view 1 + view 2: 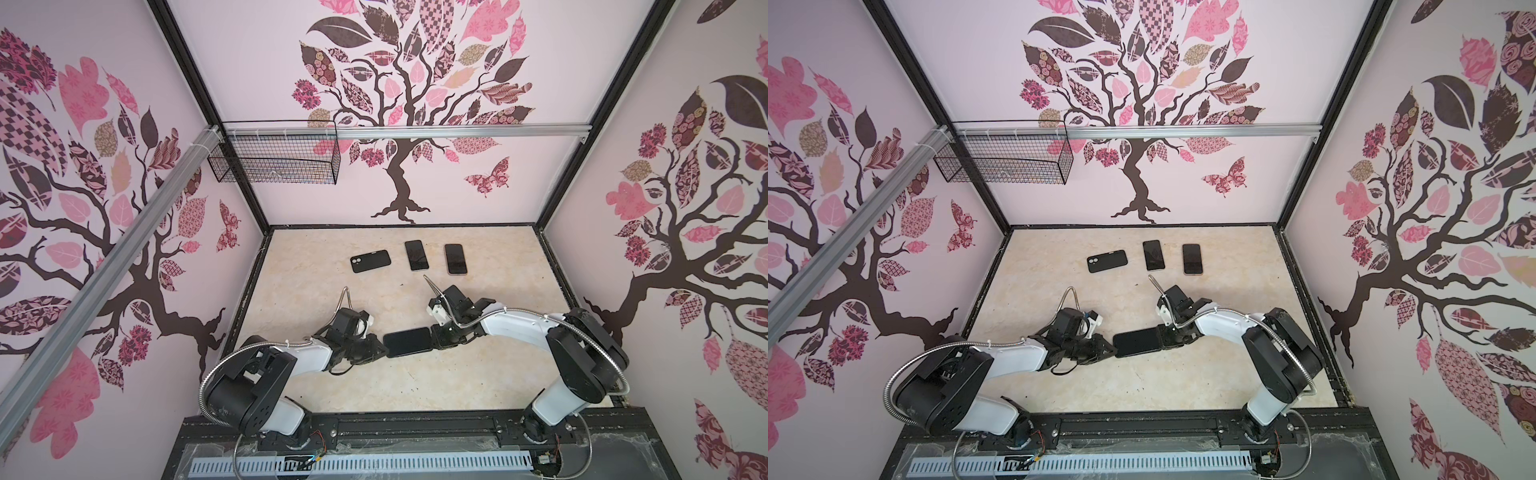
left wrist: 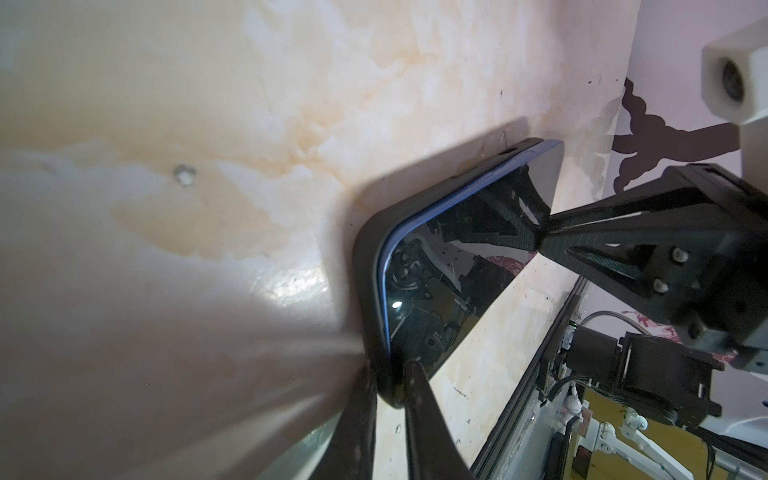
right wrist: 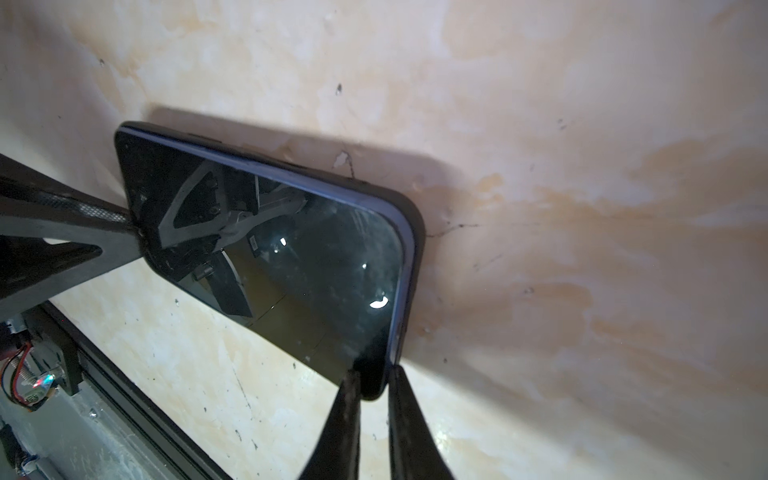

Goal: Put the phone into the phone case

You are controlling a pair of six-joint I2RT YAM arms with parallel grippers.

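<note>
In both top views the phone (image 1: 408, 341) (image 1: 1136, 342) hangs screen-up over the middle of the worktop (image 1: 457, 374), nearer the front edge than the far one, its long side running left to right. The left gripper (image 1: 384, 347) (image 1: 1113, 351) is closed on its left short end and the right gripper (image 1: 432, 334) (image 1: 1158, 336) is closed on its right short end, so each arm blocks one end of it.

In the left wrist view the left gripper (image 2: 388, 386) has its two fingers pinched tightly over a corner, where a dark phone case (image 2: 365, 270) wraps the phone's (image 2: 457, 257) blue rim. In the right wrist view the right gripper (image 3: 374, 382) is nipped just as narrowly on the opposite end, with the case's (image 3: 417, 232) edge showing beside the glass (image 3: 291, 257). A shadow falls on the worktop under the phone, which looks lifted off the surface.

Toward the far edge, well apart from the grippers, lie a far case (image 1: 370, 261) turned back-up with its camera cut-out showing, a second phone (image 1: 417, 255) and a third phone (image 1: 456, 258). Whether the far case holds anything cannot be told. A wire basket (image 1: 274, 160) hangs on the back wall above the far left corner.
</note>
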